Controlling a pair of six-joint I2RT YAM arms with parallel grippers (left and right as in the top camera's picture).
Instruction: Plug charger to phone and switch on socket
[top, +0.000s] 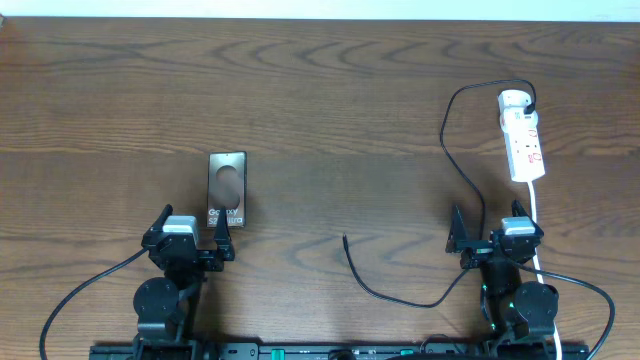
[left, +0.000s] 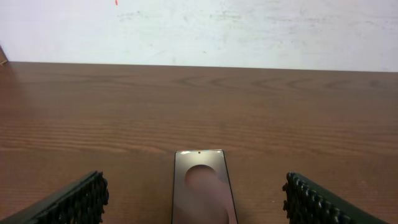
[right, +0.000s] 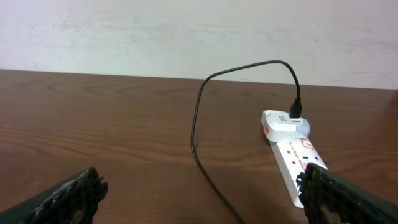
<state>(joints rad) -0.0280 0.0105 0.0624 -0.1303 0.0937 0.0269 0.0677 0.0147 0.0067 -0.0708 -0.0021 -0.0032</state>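
Wood table (top: 320, 100) | 2 arms (top: 160, 295) (top: 525, 305) raised at near edge — left fingers (left: 74, 202) spread behind phone (top: 227, 190) | right fingers (right: 68, 199) spread

You have one phone (top: 227, 190) on your bench (top: 330, 120), one black cable (right: 193, 124), one power strip (top: 523, 140), one white cord (top: 532, 195) — and two grippers: left gripper (top: 192, 224), right gripper (top: 487, 226).

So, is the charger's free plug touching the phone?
Apart. The overhead view shows the charger's free plug lying well away from the phone, with bare table between them.
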